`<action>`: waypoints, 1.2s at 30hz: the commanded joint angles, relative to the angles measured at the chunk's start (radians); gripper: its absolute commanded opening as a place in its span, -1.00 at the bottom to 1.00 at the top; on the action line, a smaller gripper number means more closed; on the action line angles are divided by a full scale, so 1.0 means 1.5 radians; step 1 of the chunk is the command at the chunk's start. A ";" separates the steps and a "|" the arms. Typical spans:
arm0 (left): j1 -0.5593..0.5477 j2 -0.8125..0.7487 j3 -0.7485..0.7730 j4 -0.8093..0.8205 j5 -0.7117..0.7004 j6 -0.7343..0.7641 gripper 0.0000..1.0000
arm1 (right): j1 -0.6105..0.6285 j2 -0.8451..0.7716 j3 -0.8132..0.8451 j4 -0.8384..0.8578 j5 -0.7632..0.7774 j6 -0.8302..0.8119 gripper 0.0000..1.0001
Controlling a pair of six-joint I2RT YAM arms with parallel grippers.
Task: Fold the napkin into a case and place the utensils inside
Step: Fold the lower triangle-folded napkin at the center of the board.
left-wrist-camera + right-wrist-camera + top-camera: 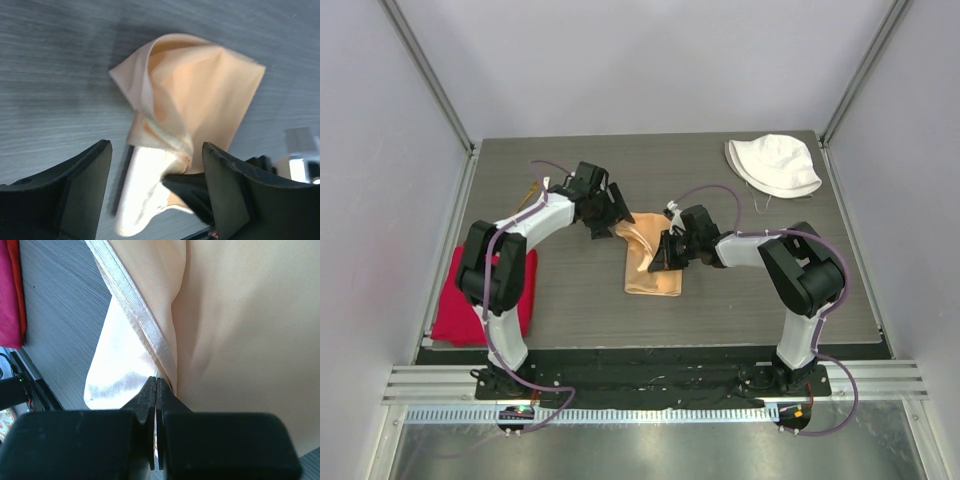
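Note:
The peach-orange napkin lies partly folded and bunched at the table's middle, its upper part lifted and twisted. My right gripper is shut on a hemmed edge of the napkin, fingertips pinched together. My left gripper is open at the napkin's upper left corner; its jaws stand wide apart on either side of the raised cloth without closing on it. A thin gold piece, maybe the fork, pokes out behind the left arm. The spoon is not in view.
A bright red cloth lies at the table's left front edge, also in the right wrist view. A white fabric hat sits at the back right. Grey walls and metal posts enclose the table.

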 commanded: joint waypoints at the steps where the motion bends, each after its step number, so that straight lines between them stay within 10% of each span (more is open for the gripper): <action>1: 0.005 0.017 0.006 0.095 0.004 -0.059 0.53 | 0.003 0.013 -0.012 -0.013 0.025 -0.024 -0.98; 7: -0.001 0.041 0.030 0.103 -0.009 -0.086 0.29 | 0.006 0.014 -0.008 -0.020 0.033 -0.026 -0.98; 17: -0.012 0.041 0.067 0.063 -0.048 -0.073 -0.65 | 0.026 0.003 0.012 -0.024 0.023 -0.011 -0.93; 36: -0.044 0.094 0.193 -0.078 -0.090 -0.017 -1.00 | -0.099 0.030 0.217 -0.138 0.018 -0.033 -0.68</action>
